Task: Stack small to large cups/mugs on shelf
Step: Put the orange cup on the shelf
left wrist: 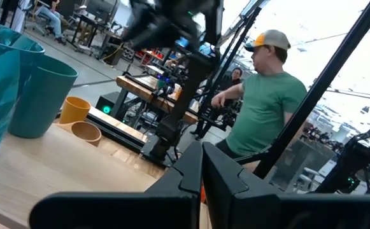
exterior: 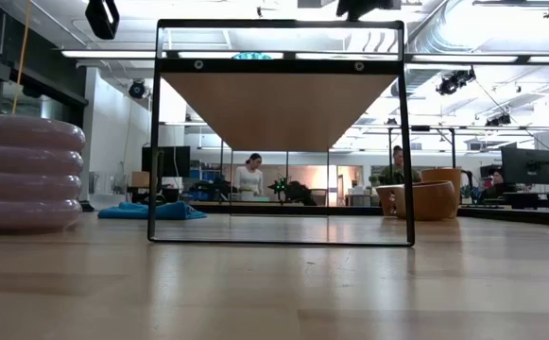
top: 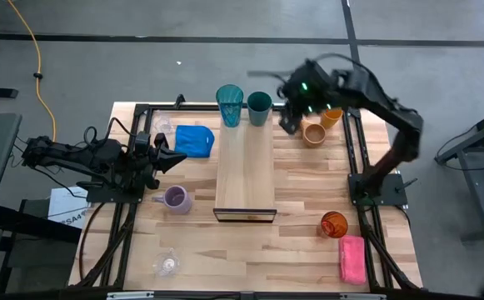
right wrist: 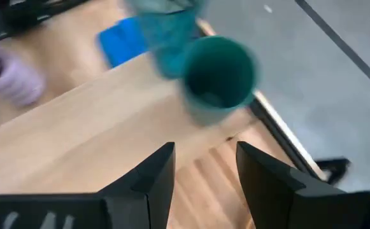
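1. Left gripper (top: pixel 177 157), jaws clenched, idles mid-left; lavender mug (top: pixel 175 198) and two glasses wait.
2. Shelf (top: pixel 245 171), centre: tumbler (top: pixel 229 105), green cup (top: pixel 259 108) placed.
3. Right gripper (top: pixel 286 122), jaws released, upper right; three more cups remain.

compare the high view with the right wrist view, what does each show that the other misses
Only the high view: the tan mug, orange cup, red cup, pink sponge and a clear glass. Only the right wrist view: the right gripper with its fingers apart, empty. Both: the left gripper, the dark green cup, teal tumbler, blue cloth, lavender mug and shelf.
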You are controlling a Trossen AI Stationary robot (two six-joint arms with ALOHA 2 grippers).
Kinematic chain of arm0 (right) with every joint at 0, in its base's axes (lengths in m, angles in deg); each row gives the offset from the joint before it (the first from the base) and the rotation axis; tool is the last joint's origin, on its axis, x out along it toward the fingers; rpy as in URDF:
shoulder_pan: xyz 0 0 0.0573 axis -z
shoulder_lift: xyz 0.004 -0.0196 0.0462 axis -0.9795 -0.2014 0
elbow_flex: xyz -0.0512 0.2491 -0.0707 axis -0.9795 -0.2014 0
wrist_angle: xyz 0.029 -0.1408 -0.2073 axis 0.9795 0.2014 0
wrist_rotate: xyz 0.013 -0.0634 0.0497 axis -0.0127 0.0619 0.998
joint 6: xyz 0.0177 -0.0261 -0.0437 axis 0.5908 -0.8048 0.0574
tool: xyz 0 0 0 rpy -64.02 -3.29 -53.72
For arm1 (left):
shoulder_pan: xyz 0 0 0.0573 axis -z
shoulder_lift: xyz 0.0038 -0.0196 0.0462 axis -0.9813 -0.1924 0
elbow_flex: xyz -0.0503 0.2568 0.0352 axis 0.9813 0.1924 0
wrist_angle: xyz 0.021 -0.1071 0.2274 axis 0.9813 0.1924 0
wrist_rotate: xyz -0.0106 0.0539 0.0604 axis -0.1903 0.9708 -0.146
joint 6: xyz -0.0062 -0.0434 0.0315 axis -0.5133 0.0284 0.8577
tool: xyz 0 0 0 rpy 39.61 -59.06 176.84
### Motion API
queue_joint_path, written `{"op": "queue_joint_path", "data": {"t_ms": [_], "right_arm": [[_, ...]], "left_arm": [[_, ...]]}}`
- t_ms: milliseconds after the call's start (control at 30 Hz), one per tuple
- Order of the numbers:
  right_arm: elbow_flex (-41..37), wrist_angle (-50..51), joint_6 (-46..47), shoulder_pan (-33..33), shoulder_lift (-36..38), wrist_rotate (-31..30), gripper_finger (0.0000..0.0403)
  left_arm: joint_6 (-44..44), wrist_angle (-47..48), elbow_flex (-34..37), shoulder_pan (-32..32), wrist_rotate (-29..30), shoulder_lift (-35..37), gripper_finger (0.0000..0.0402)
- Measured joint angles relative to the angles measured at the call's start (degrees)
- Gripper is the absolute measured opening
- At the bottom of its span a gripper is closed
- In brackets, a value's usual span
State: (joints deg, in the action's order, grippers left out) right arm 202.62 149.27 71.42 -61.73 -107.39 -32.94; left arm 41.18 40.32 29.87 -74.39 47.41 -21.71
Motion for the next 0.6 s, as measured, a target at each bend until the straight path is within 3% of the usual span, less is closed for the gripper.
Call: {"op": "queue_joint_path", "data": {"t_ms": [133,367,600], "right_arm": [[-16.69,-12.39,2.08,-7.10,10.54,-0.04,0.0158],[-49.32,-45.97,10.32,-17.19,29.17,-0.04,0.0158],[-68.69,-80.12,4.25,-21.79,37.00,-0.15,0.0158]], "left_arm": [[1.77,0.04,0.00,-0.01,0.04,0.01,0.0000],[2.00,0.15,0.00,-0.01,0.04,0.01,0.0000],[4.69,0.09,0.00,0.00,-0.45,0.01,0.0000]]}}
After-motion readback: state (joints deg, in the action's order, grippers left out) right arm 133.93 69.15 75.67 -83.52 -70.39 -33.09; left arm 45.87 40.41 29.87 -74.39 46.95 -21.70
